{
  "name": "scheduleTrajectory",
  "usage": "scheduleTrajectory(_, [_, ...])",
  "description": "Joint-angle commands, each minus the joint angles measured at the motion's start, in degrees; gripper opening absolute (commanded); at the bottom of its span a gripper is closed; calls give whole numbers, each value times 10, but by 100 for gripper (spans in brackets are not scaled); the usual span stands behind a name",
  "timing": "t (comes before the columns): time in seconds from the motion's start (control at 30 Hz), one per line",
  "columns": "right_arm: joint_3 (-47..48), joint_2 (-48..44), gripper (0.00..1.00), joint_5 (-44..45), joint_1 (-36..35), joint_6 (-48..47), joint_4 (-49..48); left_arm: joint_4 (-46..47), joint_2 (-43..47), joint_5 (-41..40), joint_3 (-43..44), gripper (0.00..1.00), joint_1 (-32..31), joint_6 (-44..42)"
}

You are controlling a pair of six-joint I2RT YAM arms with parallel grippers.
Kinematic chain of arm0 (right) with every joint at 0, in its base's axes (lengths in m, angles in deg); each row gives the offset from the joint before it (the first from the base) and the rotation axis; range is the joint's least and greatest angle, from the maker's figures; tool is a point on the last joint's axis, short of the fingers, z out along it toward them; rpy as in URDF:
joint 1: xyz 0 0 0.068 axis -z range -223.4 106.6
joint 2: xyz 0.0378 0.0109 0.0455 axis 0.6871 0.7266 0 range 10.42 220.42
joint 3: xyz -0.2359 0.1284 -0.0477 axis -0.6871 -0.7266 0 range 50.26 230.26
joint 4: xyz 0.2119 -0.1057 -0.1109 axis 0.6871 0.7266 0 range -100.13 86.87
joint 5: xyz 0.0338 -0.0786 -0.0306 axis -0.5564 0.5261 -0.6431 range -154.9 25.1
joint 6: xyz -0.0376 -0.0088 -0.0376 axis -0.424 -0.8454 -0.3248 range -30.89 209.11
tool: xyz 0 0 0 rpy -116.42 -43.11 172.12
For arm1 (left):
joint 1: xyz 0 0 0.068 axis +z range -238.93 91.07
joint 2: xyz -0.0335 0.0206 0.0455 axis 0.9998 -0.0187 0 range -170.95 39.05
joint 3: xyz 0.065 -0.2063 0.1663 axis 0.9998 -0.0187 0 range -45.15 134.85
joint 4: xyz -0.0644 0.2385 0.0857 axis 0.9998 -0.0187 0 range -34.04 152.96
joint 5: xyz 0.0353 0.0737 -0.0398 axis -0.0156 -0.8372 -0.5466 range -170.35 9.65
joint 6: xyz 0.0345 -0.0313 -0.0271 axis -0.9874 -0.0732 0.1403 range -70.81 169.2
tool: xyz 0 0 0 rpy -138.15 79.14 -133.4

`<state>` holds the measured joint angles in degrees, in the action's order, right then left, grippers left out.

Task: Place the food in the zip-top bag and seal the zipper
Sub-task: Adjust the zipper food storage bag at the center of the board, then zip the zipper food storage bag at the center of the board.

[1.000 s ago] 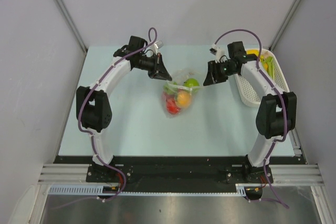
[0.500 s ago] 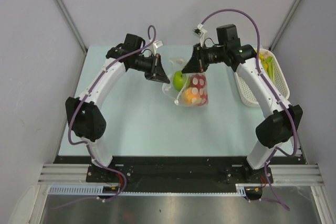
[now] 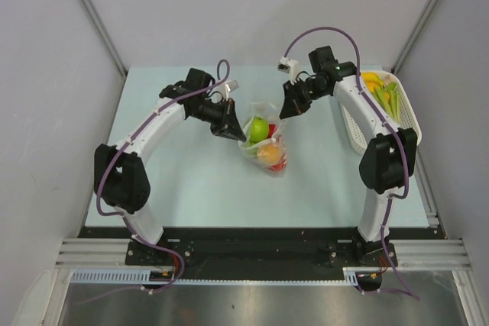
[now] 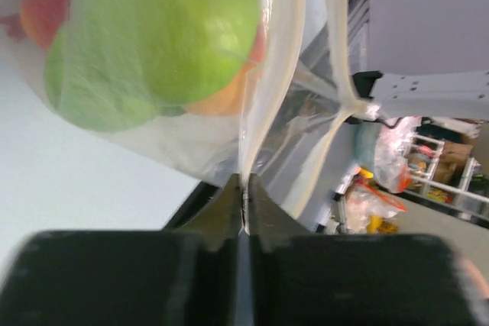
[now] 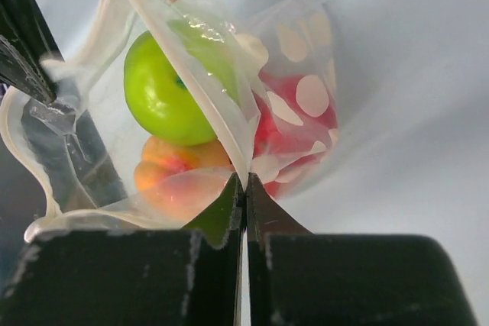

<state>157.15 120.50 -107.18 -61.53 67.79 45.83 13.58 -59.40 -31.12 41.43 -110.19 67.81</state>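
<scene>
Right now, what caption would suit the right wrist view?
Right gripper pinching the bag by its edge; green fruit, orange fruit and red fruit inside.

The bag (image 4: pixel 183 146) is pinched at its edge between the closed fingers of the left tool (image 4: pixel 244 200). A green fruit (image 4: pixel 191 24), an orange fruit (image 4: pixel 220 103) and a red fruit (image 4: pixel 44 5) are seen inside. The whitish zipper (image 4: pixel 336 43) is seen to the right, the pale tabletop (image 4: pixel 69 188) lower left.

left arm (image 3: pixel 155 122) and right arm (image 3: pixel 364 110): white link shells, black joint housings. purple cable (image 3: pixel 222 53) loops externally along each, ending behind the fingers (image 5: pixel 267 223). fingers matte black, wedge-shaped, thin tips. white connector (image 3: pixel 287 66) behind right fingers.
</scene>
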Motion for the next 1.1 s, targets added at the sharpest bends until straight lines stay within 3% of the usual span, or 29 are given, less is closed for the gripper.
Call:
scheduleTrajectory(0.0, [46, 7, 0, -47, -3, -66, 24, -3, 15, -39, 21, 25, -9, -94])
scheduleTrajectory(0.03, [47, 9, 0, -51, -6, -69, 25, -11, 17, -61, 46, 33, -8, -116])
scheduleTrajectory(0.07, [52, 12, 0, -57, -8, -72, 25, -15, 26, -71, 59, 51, -5, -133])
scheduleTrajectory(0.17, [61, 16, 0, -72, -8, -66, 25, 19, 72, -82, 69, 83, 13, -206])
scheduleTrajectory(0.23, [65, 15, 0, -80, -9, -65, 24, 31, 96, -65, 74, 92, 17, -317])
scheduleTrajectory(0.37, [75, 20, 0, -94, -10, -64, 22, -28, 151, 7, 47, 96, -12, -577])
scheduleTrajectory(0.4, [82, 22, 0, -93, -10, -65, 23, -53, 156, -7, 33, 96, -30, -699])
scheduleTrajectory(0.43, [87, 29, 0, -90, -10, -65, 25, -106, 158, -32, 23, 95, -74, -756])
scheduleTrajectory(0.5, [103, 36, 0, -90, -12, -66, 28, -120, 176, -89, -30, 92, -106, -871])
scheduleTrajectory(0.67, [120, 46, 0, -101, -18, -72, 40, 54, 241, -117, -159, 89, -138, -897])
scheduleTrajectory(0.77, [118, 48, 0, -111, -27, -77, 39, 88, 223, -148, -181, 82, -159, -897])
scheduleTrajectory(0.9, [115, 58, 0, -126, -42, -80, 32, 93, 181, -151, -158, 55, -176, -864])
scheduleTrajectory(0.97, [115, 60, 0, -135, -48, -66, 17, 117, 173, -157, -157, 47, -188, -820])
scheduleTrajectory(1.0, [114, 61, 0, -138, -50, -61, 10, 135, 173, -153, -157, 35, -191, -808])
scheduleTrajectory(1.07, [114, 59, 0, -141, -52, -49, -4, 148, 175, -138, -155, 23, -199, -773])
